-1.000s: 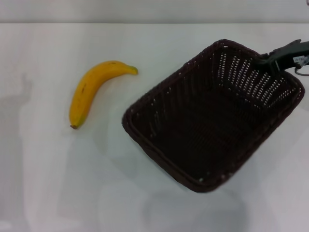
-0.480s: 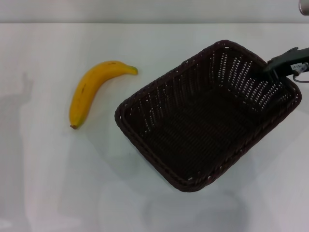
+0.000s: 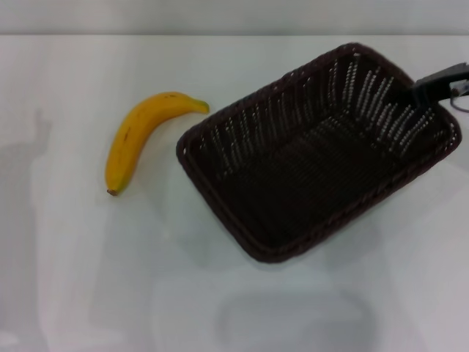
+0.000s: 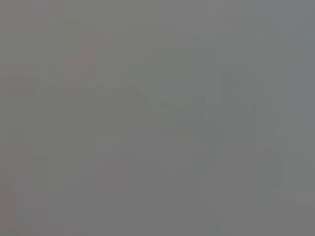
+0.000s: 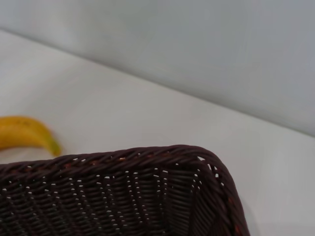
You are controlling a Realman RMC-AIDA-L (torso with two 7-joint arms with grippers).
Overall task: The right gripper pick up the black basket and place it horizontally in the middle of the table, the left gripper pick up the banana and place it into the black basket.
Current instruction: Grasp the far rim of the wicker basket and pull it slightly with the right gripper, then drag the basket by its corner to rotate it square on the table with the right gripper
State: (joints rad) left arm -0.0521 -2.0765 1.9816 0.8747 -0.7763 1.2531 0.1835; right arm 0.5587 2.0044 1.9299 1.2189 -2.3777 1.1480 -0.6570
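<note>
Toward table point(image 3: 73, 293) right edge, right gripper point(image 3: 423, 89) pinching black basket point(image 3: 315, 154) rim, still skewed; risks slipping, striking nearby banana point(image 3: 143, 136).

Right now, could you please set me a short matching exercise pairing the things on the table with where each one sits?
Things:
1. banana
2. black basket
3. right claw
4. table

Places or states:
A. at the basket's far right rim
B. lying on the table to the left of the basket, not touching it
C. plain white surface under everything
D. empty, set at an angle, right of centre

Pairs: 1-B, 2-D, 3-A, 4-C

The left claw is not in view.
</note>
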